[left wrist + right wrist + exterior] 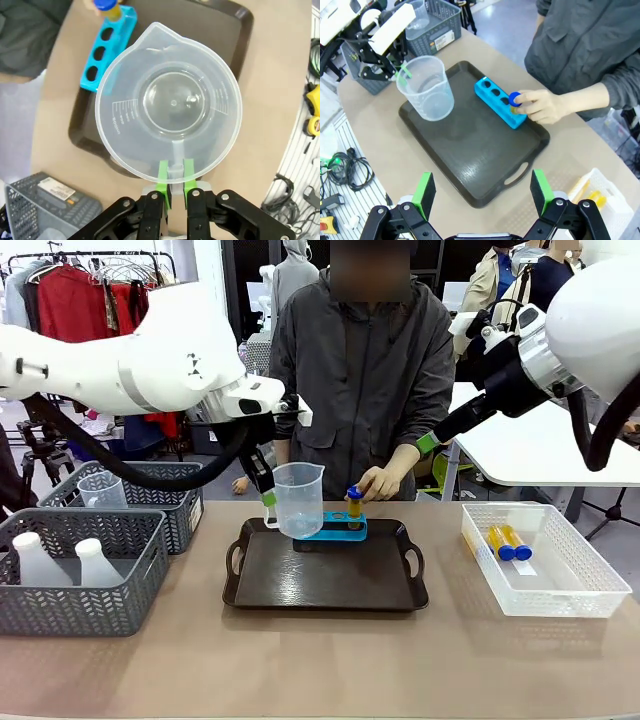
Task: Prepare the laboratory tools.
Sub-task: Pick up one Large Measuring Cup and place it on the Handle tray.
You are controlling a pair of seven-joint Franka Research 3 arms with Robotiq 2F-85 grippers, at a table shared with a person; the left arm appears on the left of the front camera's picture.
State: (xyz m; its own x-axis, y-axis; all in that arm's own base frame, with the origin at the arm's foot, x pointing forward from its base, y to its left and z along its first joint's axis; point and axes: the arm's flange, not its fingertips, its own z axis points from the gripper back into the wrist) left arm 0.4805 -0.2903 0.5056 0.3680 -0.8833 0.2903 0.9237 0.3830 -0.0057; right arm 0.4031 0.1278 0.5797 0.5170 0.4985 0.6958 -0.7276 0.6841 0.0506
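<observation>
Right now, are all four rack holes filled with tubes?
No, the blue rack holds one blue-capped tube at its end; the other three holes are empty.

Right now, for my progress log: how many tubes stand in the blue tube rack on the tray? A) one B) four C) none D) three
A: one blue-capped tube stands in the end hole of the rack, held by the person's hand; the other three holes are empty.

2 measuring cups (298, 500), 2 flasks (95, 562), 3 tubes (497, 541), 1 rack (335, 531)
</observation>
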